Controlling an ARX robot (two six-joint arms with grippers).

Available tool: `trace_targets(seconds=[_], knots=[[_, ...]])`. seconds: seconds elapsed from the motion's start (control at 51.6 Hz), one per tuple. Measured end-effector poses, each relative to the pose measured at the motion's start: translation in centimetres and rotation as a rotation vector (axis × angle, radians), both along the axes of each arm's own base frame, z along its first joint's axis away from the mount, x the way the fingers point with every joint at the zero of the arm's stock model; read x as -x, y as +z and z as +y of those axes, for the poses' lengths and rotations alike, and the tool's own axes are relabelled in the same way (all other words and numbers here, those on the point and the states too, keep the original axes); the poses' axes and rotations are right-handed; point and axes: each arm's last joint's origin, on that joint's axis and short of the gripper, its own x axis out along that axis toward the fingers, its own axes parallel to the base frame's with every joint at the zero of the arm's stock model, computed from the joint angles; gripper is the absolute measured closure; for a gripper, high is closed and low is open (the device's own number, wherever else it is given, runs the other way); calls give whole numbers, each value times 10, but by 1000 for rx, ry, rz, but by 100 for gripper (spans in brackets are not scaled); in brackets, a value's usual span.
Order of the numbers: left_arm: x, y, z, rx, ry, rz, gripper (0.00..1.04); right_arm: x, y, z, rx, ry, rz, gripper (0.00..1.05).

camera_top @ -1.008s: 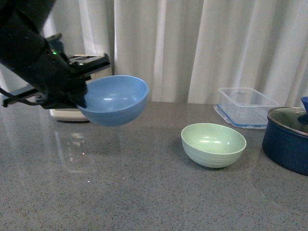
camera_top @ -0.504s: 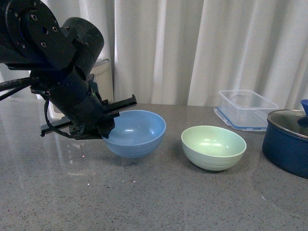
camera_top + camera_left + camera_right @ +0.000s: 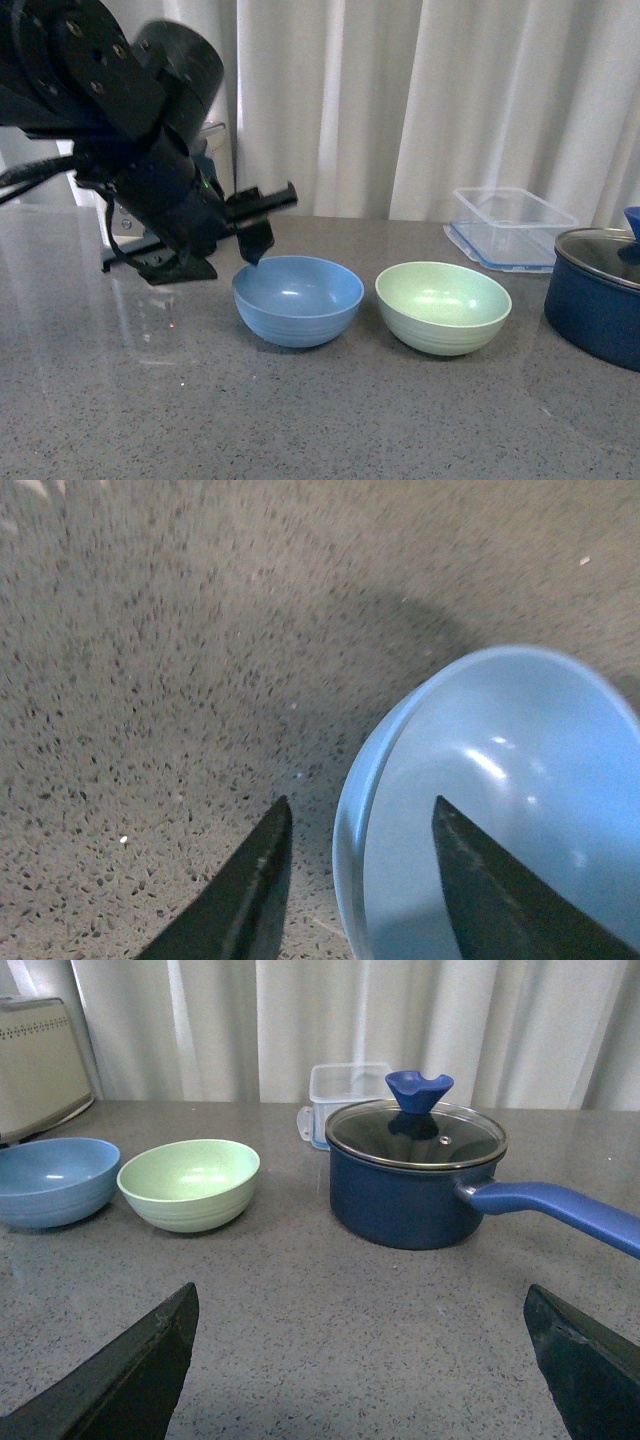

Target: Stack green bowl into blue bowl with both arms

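- Blue bowl (image 3: 298, 300): sky-blue, round, matte, faint ridges near base; upright on grey speckled counter (image 3: 320, 420).
- Green bowl (image 3: 443, 307): pale mint, same form, just to its right, not touching.
- Left gripper (image 3: 360, 808): angled down over blue bowl's left rim, jaws parted astride it, gripping nothing.
- Right gripper (image 3: 360, 1295): jaws wide, empty.

Count on table (image 3: 300, 420):
- Bowls, 2: one blue bowl (image 3: 298, 300), one green bowl (image 3: 443, 307).
- Navy pot (image 3: 597, 300) with glass lid, 1.
- Clear plastic container (image 3: 513, 222), 1.
- Cream appliance (image 3: 40, 1065), far left, 1.
- Black arm (image 3: 130, 130) in front view, 1.
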Motion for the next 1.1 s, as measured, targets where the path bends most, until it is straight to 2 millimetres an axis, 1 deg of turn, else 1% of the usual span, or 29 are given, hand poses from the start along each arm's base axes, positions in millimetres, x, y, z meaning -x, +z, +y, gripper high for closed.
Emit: trace_targets(seconds=[0.039,0.078,0.097,0.136,0.155,0.194,0.213,0.233,0.271,0.31,0.368,0.426,0.446,0.504,0.523,0.562,0.659,0.698,0.736,0.872,0.95,1.105], knots=[[7,9,2,-3,-6,-44,50,0,0,0,0,0,0,10],[18,23,6,-1,-20,-135,43,0,0,0,0,0,0,10],[21,27,7,2,-24,-159,41,0,0,0,0,0,0,10],[36,43,14,7,-36,-268,34,0,0,0,0,0,0,10],[41,47,15,10,-33,-297,32,0,0,0,0,0,0,10],[60,63,22,-3,-24,-425,25,0,0,0,0,0,0,10],[75,73,29,-53,18,-518,29,0,0,0,0,0,0,10],[80,75,31,-67,31,-545,31,0,0,0,0,0,0,10],[99,83,40,-127,62,-637,38,0,0,0,0,0,0,10],[112,85,47,-162,69,-684,43,0,0,0,0,0,0,10],[128,76,56,-212,68,-717,52,0,0,0,0,0,0,10],[142,56,65,-250,60,-708,63,0,0,0,0,0,0,10],[144,53,67,-254,61,-705,65,0,0,0,0,0,0,10],[156,33,74,-276,53,-683,75,0,0,0,0,0,0,10],[158,30,75,-280,50,-681,77,0,0,0,0,0,0,10],[165,18,78,-288,43,-670,84,0,0,0,0,0,0,10],[175,-13,85,-307,26,-603,101,0,0,0,0,-2,0,10],[182,-22,88,-315,30,-590,101,0,0,0,0,-1,0,10],[187,-25,90,-314,29,-595,101,0,0,0,0,0,1,10],[207,-30,97,-310,33,-641,101,0,0,0,0,1,0,10],[215,-36,100,-310,31,-645,101,0,0,0,0,0,0,10],[231,-54,105,-314,29,-618,101,0,0,0,0,0,0,10]])
